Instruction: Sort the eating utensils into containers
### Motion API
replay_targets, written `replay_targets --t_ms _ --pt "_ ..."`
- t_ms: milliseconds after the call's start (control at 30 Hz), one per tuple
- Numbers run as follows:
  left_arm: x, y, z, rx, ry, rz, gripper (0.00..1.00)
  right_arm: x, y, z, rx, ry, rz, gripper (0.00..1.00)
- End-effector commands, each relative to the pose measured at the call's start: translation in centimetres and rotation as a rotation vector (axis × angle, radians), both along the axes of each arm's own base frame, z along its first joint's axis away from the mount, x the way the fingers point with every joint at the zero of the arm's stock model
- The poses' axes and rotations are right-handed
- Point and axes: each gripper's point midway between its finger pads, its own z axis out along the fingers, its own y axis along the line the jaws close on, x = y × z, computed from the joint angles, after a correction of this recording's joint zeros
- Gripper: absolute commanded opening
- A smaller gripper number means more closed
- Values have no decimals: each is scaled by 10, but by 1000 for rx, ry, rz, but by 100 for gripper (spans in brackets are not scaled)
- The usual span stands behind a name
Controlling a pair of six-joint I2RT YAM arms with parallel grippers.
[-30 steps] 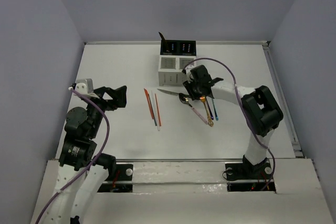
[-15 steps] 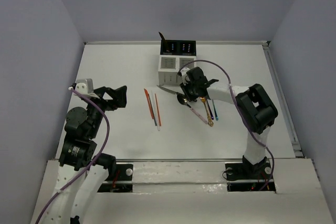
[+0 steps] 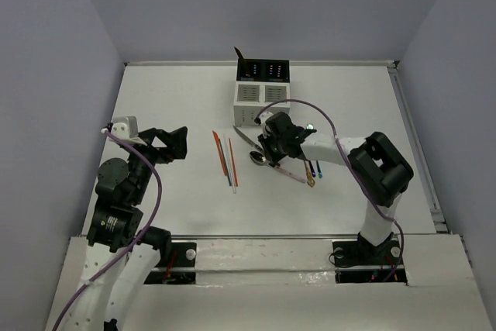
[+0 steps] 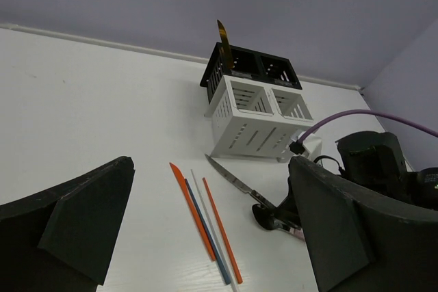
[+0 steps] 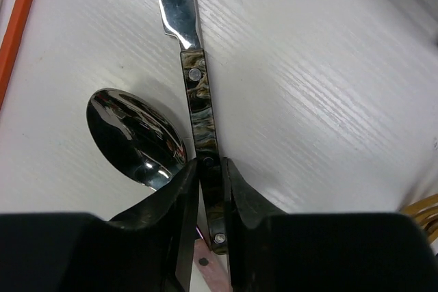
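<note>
A knife (image 5: 197, 104) with a dark marbled handle and silver blade lies on the white table, blade pointing toward the caddy (image 3: 260, 97). My right gripper (image 5: 209, 172) is shut on the rear of the knife's handle, one finger on each side. A silver spoon (image 5: 137, 138) lies bowl-up just left of the fingers. From above, the right gripper (image 3: 269, 147) is low over the knife (image 3: 243, 136), in front of the caddy. Orange, blue and pale chopsticks (image 3: 225, 160) lie to the left. My left gripper (image 3: 175, 143) hangs open, empty, farther left.
More utensils (image 3: 311, 169), gold and blue-handled, lie right of the right gripper. The caddy (image 4: 256, 122) has white front compartments and black rear ones; a gold utensil (image 4: 224, 40) stands up in the rear left one. A raised rim (image 3: 415, 137) bounds the table's right side.
The right gripper has moved left and down, swinging the knife's handle along with it, and its fingers have closed in on the handle. The spoon now shows beside it. The left arm has not moved.
</note>
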Motion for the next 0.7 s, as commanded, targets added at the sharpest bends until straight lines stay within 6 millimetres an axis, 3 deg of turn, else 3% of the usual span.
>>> replay_targets --t_ms 0,200,667 --pt "1 -1 11 -9 -52 -6 99 0 6 8 -4 -19 -49 33" --pt "1 -1 11 -7 -51 -6 99 22 16 3 -41 -40 -54 39" --pt "2 -1 10 -7 -49 -6 99 32 33 -20 -94 -18 -17 36"
